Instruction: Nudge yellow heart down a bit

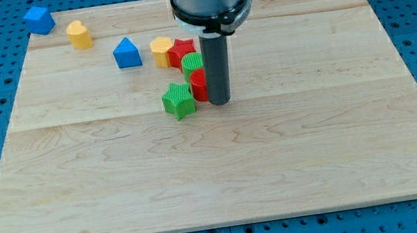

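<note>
The yellow heart (79, 34) lies near the view's top left of the wooden board (224, 171). My tip (219, 102) rests on the board near the centre, far to the right of and below the heart. The tip stands right beside a small red block (198, 85), seemingly touching its right side. The rod hides part of that block.
A blue block (38, 19) sits at the top left corner. A blue triangular block (126, 53), a yellow block (161, 49), a red block (180, 53) and a green block (191, 62) form a chain toward the tip. A green star (178, 100) lies left of the tip.
</note>
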